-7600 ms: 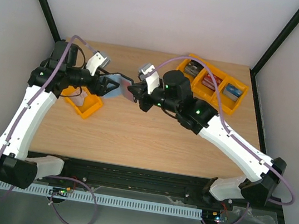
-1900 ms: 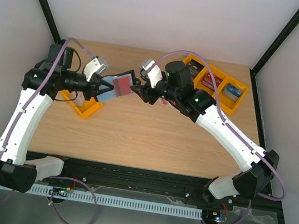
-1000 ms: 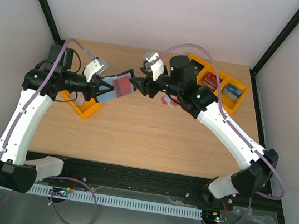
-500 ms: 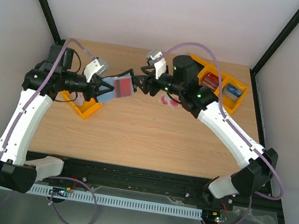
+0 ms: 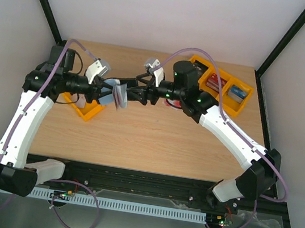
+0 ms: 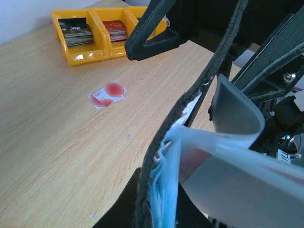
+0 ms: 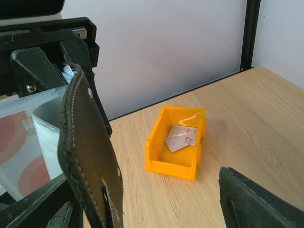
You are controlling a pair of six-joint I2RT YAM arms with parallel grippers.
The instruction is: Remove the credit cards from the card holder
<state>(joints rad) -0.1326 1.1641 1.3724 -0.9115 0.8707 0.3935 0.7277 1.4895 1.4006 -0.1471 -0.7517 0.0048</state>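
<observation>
**Extraction step.** Left pincer [image 5: 106,87] clamped on the card holder [image 5: 118,94], held above the worktop [image 5: 155,131] between both arms. Right pincer [image 5: 132,91] apart, the holder's black cover between its jaws. 1 credit card [image 7: 19,142] shows in the clear pocket. Best practice: clear the cover, pinch only the card's edge, and draw along the pocket.

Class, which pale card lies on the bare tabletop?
The card near the divided tray; a second card lies in the single yellow bin, a third card in the holder.

Card holder [image 7: 89,142] — one. Yellow bins [image 5: 231,107] — four: one alone, three in a row. Loose credit cards [image 6: 108,94]: at least two.
</observation>
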